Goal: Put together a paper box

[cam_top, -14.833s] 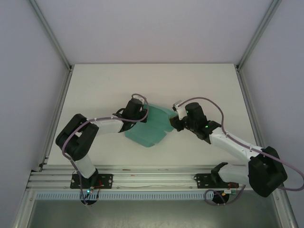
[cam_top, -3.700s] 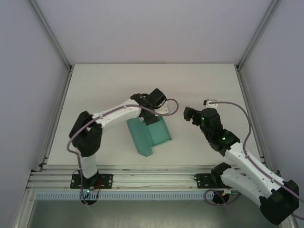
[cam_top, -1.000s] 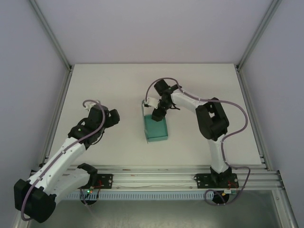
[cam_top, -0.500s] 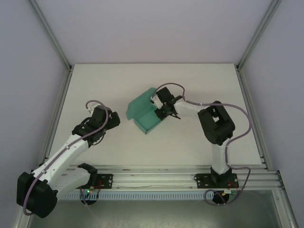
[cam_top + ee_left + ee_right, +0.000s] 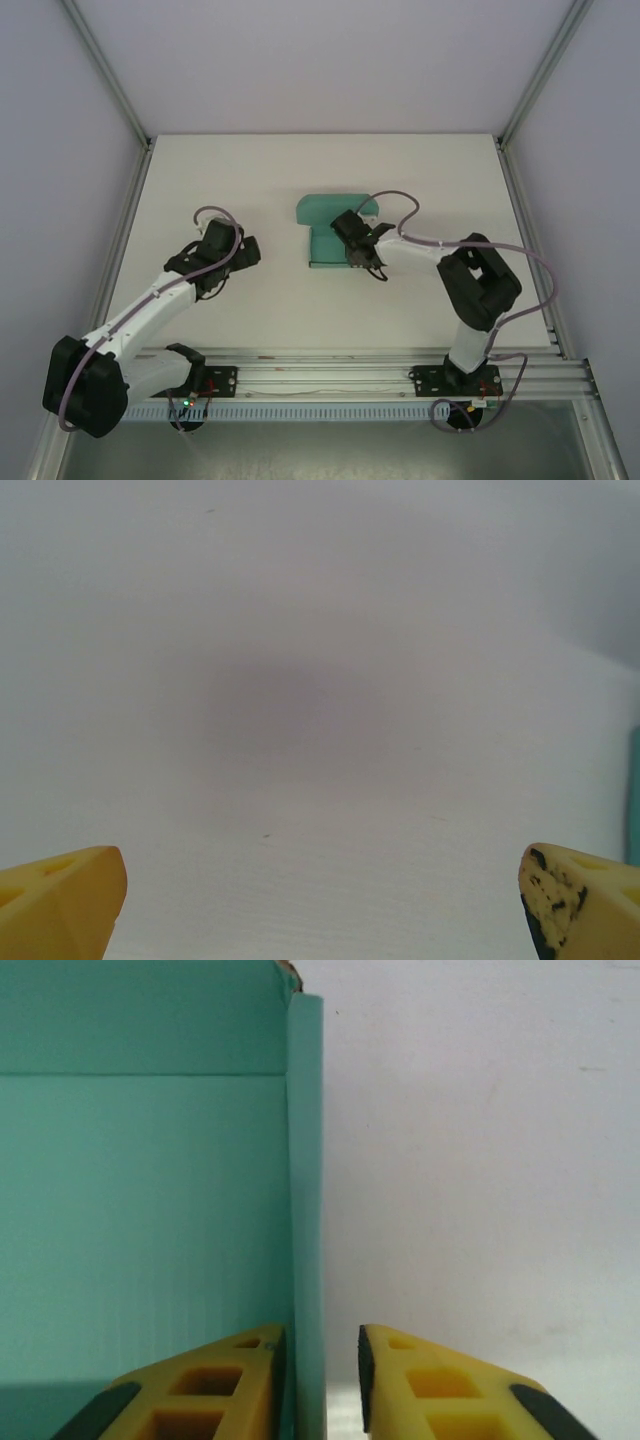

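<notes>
Now right gripper (image 5: pixel 320 1380) jaws partly open around the paper box (image 5: pixel 330 236) side wall; left gripper (image 5: pixel 320 905) jaws spread wide, holding nothing

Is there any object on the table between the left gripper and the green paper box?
Nothing visible stands between them. From above, the left gripper sits to the left of the paper box, with bare white table between them. Its wrist camera shows open fingers and a teal edge at the right border.
</notes>
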Action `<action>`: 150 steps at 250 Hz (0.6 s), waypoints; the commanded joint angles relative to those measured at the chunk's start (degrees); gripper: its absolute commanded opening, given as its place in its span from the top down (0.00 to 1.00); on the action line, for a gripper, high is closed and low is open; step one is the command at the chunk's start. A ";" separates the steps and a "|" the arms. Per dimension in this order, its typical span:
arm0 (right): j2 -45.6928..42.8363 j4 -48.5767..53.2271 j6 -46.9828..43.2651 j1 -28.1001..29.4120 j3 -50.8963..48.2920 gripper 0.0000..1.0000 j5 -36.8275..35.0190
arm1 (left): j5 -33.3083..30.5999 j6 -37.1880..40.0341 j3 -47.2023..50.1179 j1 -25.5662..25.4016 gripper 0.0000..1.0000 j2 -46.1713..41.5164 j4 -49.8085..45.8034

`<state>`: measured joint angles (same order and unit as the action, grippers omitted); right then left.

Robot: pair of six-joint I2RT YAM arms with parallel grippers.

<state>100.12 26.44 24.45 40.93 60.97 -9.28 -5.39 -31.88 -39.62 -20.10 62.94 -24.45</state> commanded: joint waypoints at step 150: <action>-15.34 0.11 -51.36 -14.62 6.83 0.00 27.39 | 30.84 41.20 -26.79 -0.60 0.00 25.22 5.44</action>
<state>81.36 24.12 -10.39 30.94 62.65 3.57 19.20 -1.34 -59.40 -20.62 82.15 -14.09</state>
